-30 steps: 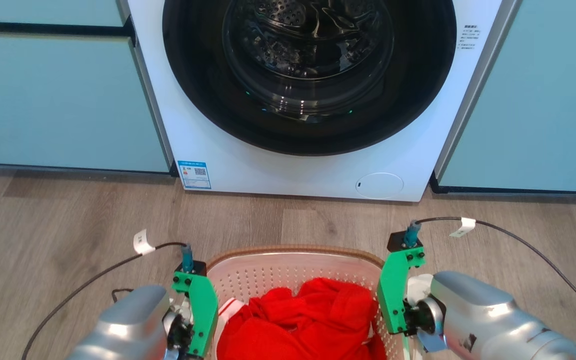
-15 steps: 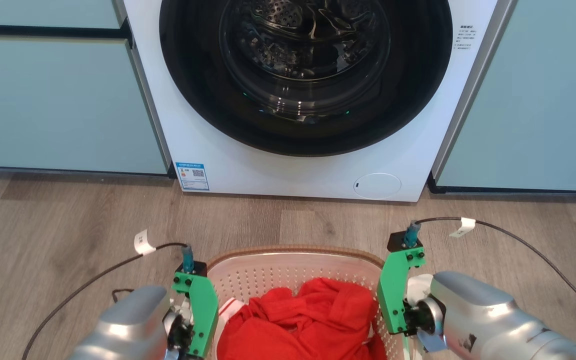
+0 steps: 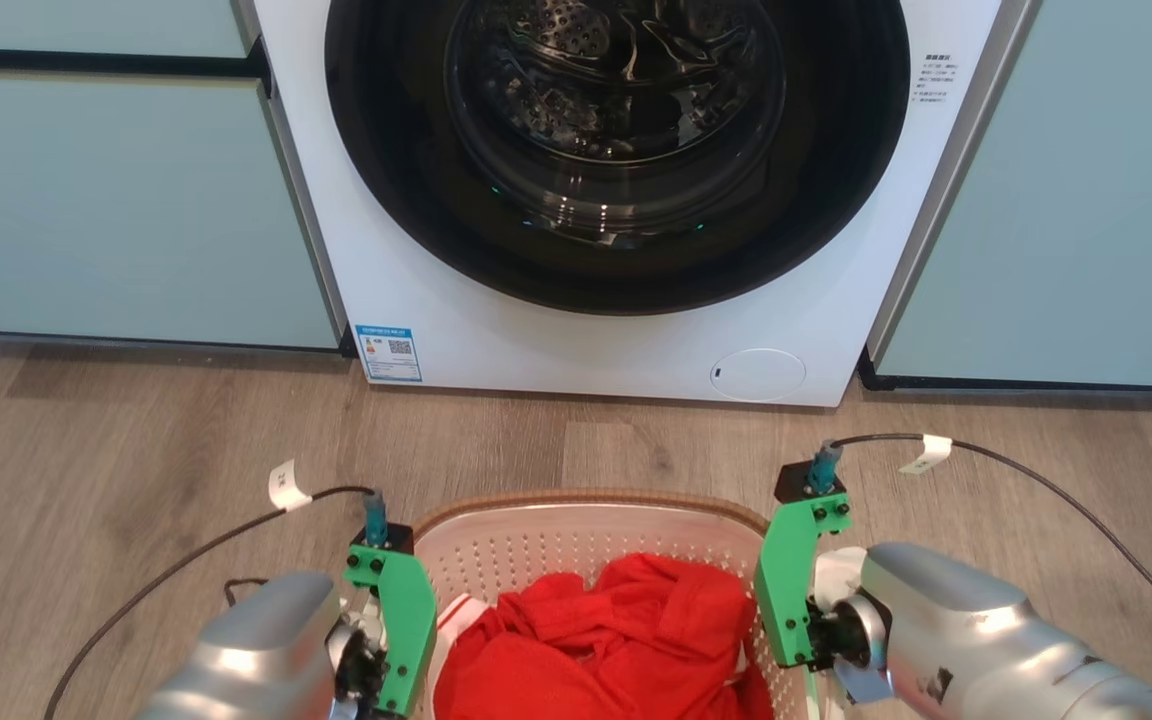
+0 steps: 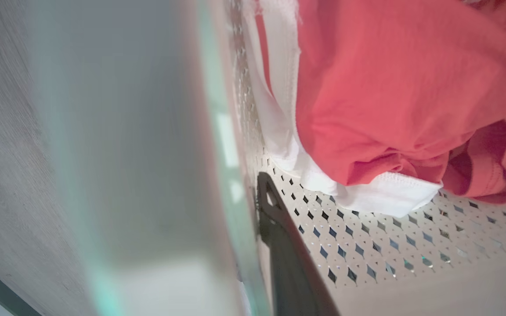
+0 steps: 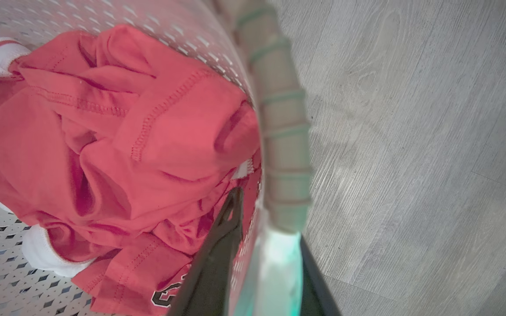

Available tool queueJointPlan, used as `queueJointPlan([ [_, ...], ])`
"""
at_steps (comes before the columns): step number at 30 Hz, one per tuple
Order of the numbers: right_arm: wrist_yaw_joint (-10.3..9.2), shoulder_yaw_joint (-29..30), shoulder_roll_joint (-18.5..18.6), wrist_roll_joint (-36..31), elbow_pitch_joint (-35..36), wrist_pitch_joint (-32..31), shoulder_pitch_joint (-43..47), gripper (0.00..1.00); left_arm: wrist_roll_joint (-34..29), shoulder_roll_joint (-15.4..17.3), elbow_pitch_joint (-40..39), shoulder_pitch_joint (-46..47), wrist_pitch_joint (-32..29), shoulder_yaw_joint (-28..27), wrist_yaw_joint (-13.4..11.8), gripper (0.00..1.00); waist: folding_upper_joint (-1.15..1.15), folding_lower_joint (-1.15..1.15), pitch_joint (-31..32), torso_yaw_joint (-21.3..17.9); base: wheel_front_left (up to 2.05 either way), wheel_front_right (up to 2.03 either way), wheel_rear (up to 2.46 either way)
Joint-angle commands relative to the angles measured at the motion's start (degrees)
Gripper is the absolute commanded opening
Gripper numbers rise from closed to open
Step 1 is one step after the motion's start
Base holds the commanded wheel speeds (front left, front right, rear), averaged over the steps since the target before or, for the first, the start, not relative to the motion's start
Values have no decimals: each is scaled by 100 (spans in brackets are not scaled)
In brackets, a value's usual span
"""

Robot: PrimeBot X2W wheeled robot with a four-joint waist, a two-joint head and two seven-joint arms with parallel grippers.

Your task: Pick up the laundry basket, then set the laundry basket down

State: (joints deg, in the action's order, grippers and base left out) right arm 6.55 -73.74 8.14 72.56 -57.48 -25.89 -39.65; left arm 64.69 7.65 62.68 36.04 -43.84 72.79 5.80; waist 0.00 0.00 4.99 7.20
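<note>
My right gripper (image 5: 268, 219) clamps the white, perforated, brown-rimmed plastic laundry basket (image 3: 536, 548) between its fingers (image 5: 218, 259); my left gripper (image 4: 253, 197): hold, cannot tell.

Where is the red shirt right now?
In the head view, the red shirt lies bunched inside the laundry basket at the bottom middle, in front of the white washing machine.

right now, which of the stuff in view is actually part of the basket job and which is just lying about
Part of the job:
- laundry basket
- left gripper and right gripper, one clamped on each side of it

Just lying about:
- red clothes inside the basket
- white washing machine
- teal cabinets
- wooden floor
</note>
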Motion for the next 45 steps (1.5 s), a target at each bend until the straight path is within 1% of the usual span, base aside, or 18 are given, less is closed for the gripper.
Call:
queueJointPlan([
  [1,94,38,-218,-91,296,103,-347,0,-69,-113,-185,222,-28,55,169,0,0,0,1,0,0,0,0],
  [38,94,38,-220,6,278,129,-357,0,-62,-121,-113,235,-58,56,169,0,0,0,-22,27,0,0,0],
  [41,94,38,-219,12,278,147,-352,0,-69,-133,-103,236,-34,56,169,0,0,0,-62,31,0,0,0],
  [45,94,38,-180,-21,327,213,-403,0,-89,-162,-45,308,98,56,169,0,0,0,-288,4,0,0,0],
])
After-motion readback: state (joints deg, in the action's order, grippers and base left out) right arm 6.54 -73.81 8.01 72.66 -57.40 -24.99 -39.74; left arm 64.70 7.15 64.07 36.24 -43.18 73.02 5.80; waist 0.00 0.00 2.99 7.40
